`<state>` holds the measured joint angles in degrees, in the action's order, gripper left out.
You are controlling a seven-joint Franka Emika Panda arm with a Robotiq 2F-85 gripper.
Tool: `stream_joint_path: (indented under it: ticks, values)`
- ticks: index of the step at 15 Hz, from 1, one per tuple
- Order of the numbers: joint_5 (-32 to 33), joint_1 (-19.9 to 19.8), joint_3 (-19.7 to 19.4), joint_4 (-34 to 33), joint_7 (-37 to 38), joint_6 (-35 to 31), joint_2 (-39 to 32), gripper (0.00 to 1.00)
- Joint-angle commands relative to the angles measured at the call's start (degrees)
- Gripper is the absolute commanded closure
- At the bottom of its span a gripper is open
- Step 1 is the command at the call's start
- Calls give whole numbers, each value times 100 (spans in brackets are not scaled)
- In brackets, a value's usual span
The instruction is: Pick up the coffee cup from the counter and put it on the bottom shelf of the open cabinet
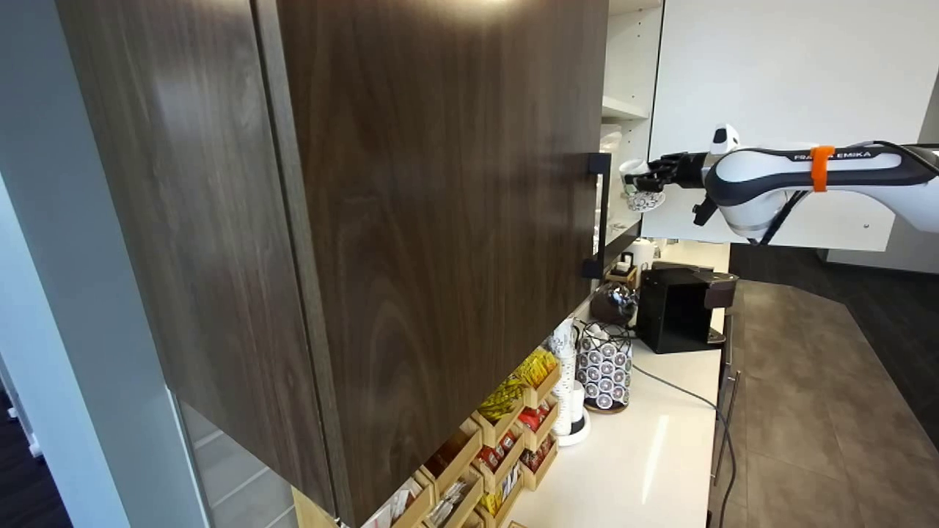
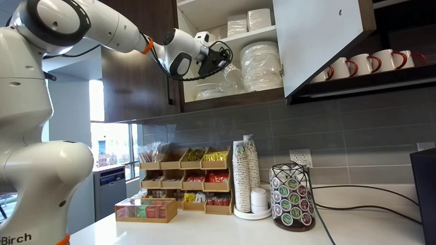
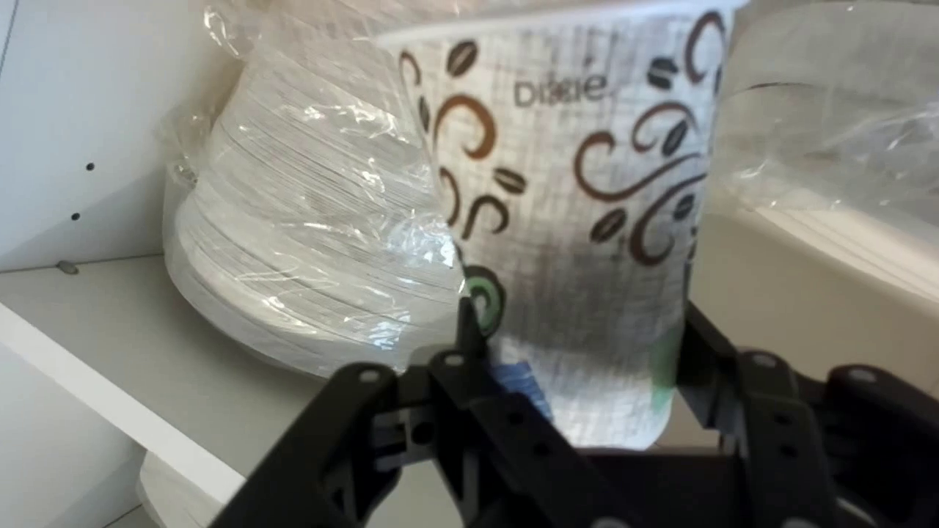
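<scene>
One patterned paper cup [image 3: 572, 161] is pinched in my gripper [image 3: 583, 323], large in the middle of the wrist view, with a wrapped stack of white dishes [image 3: 315, 242] behind it to the left. I find it in an exterior view at the open front of the cabinet [image 2: 238, 99], in the upper middle of the frame, though I cannot tell from here whether it touches anything inside. Along the bottom of that frame I have the white worktop [image 2: 201, 231], with a snack rack [image 2: 192, 185] near the middle, two cup stacks [image 2: 242, 180] to its right and a pod holder [image 2: 293, 200] just right of those.
</scene>
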<state>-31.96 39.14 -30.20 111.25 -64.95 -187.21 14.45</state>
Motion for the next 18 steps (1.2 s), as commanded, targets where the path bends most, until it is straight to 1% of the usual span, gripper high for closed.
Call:
stream_joint_path:
  ticks: [1,4,8,10,14,18]
  values:
    - [-456,838,-684,-266,147,-85,-178,63]
    - [-774,1293,-1140,-387,336,-140,-239,63]
    - [-1030,1824,-1737,-488,460,-312,-265,63]
    - [-1083,2220,-2100,-534,534,-407,-233,63]
    - [-1067,3177,-2923,-558,812,-478,-137,63]
    - [-977,3892,-3643,-493,992,-453,-82,63]
